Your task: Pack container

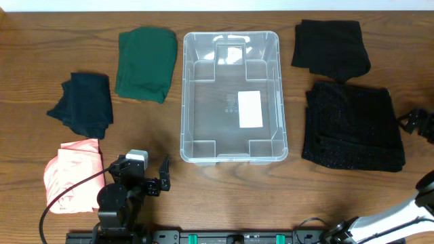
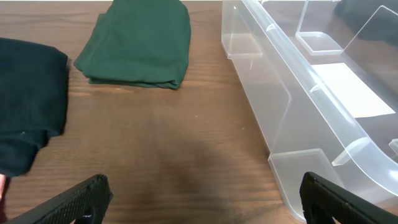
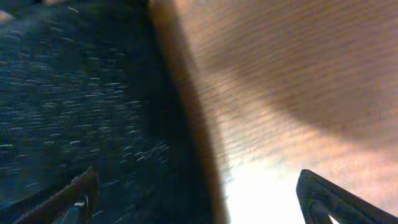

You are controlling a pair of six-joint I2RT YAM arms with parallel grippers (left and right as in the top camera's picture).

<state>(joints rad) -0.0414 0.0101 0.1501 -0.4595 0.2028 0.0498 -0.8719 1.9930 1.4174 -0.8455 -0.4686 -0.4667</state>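
Clothing is lying in five folded piles around the container [image 1: 184,95], a clear plastic bin that is sitting empty at the middle of the wooden counter [image 1: 224,203].

Farthest left of the container and toward its near end, a pink garment [image 1: 73,173] is resting. A dark navy garment [image 1: 85,103] is lying just beyond it. A green garment [image 1: 145,62] is lying just beside the container's far left corner, not touching it. The left tool [image 2: 202,186] is hovering low over bare wood off the container's near left corner, with its fingers spread wide and nothing between them.

Right of the container, a plain black garment [image 1: 331,46] is sitting by the far corner. A larger black speckled garment [image 1: 352,125] is lying nearer. The right tool [image 3: 198,186] is hanging over that garment's outer edge, with its fingers also spread and holding nothing.

Packing is not showing any progress: no garment is inside the container, so all five are waiting to go in.

A white label [image 1: 249,109] is showing on the container's base, but no writing on it is readable. Faint moulded marks beside the label are too small to make out.
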